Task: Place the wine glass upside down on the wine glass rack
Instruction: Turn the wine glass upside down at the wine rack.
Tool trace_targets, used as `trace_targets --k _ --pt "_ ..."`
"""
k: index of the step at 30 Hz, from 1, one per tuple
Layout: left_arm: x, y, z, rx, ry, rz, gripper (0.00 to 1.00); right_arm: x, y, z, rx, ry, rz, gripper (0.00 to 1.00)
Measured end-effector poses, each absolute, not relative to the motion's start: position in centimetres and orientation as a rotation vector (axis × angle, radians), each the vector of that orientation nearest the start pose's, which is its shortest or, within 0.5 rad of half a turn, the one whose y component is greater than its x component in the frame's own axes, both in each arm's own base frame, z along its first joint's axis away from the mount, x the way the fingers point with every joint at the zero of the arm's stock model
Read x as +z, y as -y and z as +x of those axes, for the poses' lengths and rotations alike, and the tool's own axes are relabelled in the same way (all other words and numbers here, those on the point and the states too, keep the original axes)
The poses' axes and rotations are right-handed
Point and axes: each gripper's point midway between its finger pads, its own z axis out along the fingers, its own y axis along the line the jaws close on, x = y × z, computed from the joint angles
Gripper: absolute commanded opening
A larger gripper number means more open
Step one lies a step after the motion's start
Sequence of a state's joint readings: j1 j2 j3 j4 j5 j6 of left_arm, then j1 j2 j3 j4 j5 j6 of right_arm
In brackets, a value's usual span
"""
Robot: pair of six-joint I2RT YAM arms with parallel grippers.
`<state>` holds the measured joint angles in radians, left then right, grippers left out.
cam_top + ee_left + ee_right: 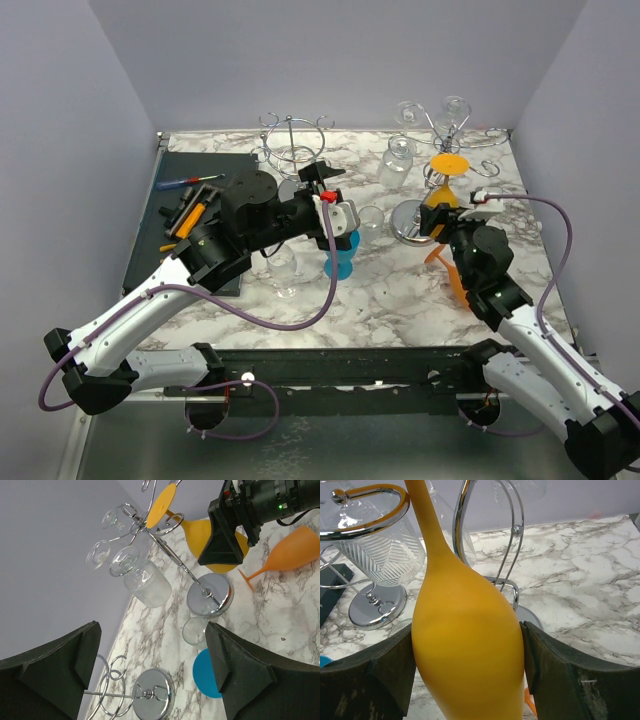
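Currently, yellow wine glass (465,630): upside down, bowl low, stem rising beside a chrome loop of the wine glass rack (410,225)
Right gripper (470,675): pinching the bowl, one pad touching each side
Glass foot (449,163): up among the rack's arms; seated or not, cannot tell
Left gripper (152,650): spread wide, holding nothing, above the marble table (400,300)

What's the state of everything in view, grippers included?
yellow wine glass, upside down, bowl clamped, stem at an arm of the right rack.
right gripper, shut on yellow wine glass.
left gripper, open, empty.
orange wine glass, lying on its side on the table.
ribbed clear glass, hanging upside down on the right rack.
left rack, upright, arms look bare.
blue glass, on the table, unheld.
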<state>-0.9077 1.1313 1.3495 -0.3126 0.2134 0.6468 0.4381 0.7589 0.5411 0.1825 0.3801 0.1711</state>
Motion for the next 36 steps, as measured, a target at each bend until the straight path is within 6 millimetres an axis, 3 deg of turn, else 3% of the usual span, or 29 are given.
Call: trace_targets --k 10,22,36 --pt "40.6 30.8 22.4 -0.375 -1.078 1.288 0.93 24.4 -9.5 32.2 0.206 -1.623 0.034 0.60" --pt "40.3 30.8 22.4 -0.375 -1.083 1.293 0.93 25.5 -11.5 32.2 0.283 -1.578 -0.072 0.55" --pt "40.3 30.8 22.4 -0.374 -1.082 1.294 0.93 27.0 -11.2 30.0 0.323 -1.491 -0.105 0.56"
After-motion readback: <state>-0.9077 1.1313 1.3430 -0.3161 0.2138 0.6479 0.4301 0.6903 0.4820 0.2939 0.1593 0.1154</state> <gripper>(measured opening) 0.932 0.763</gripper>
